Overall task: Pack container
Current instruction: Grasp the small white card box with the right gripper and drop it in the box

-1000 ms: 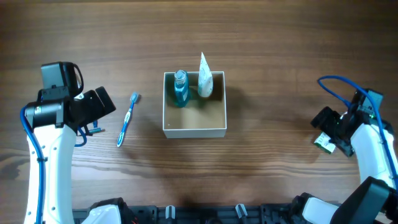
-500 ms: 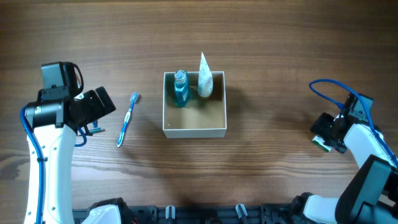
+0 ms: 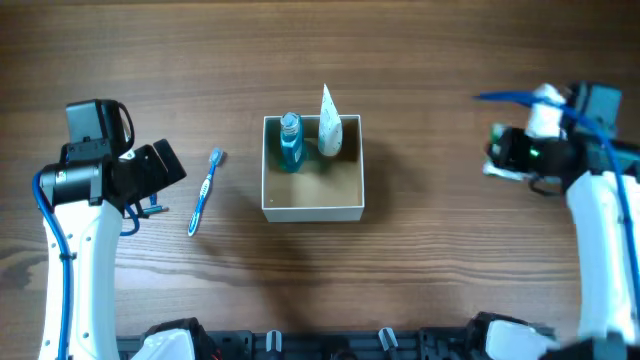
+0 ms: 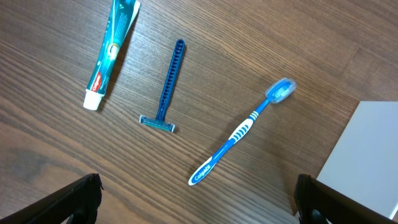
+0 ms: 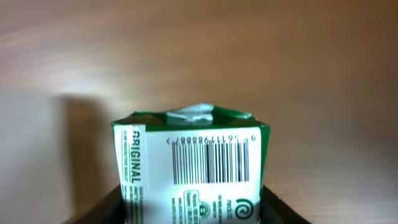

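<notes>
The container [image 3: 312, 211], a square white-walled box with a tan floor, stands mid-table; its white wall shows at the right edge of the left wrist view [image 4: 367, 155]. A blue bottle [image 3: 290, 140] and a white tube [image 3: 329, 126] stand along its back wall. My right gripper [image 3: 503, 156] is shut on a green and white carton [image 5: 189, 165] with a barcode, held above the wood to the right of the container. My left gripper [image 4: 199, 205] hangs open over the table left of the container, nothing between its fingers.
A blue and white toothbrush [image 3: 205, 190] lies left of the container, also in the left wrist view [image 4: 242, 130]. Beside it lie a blue razor [image 4: 166, 90] and a toothpaste tube [image 4: 113, 50]. The left arm mostly hides those two from overhead.
My right gripper has closed on the carton and swung up and toward the container, blurred with motion. The left arm and the things in the container have not moved.
</notes>
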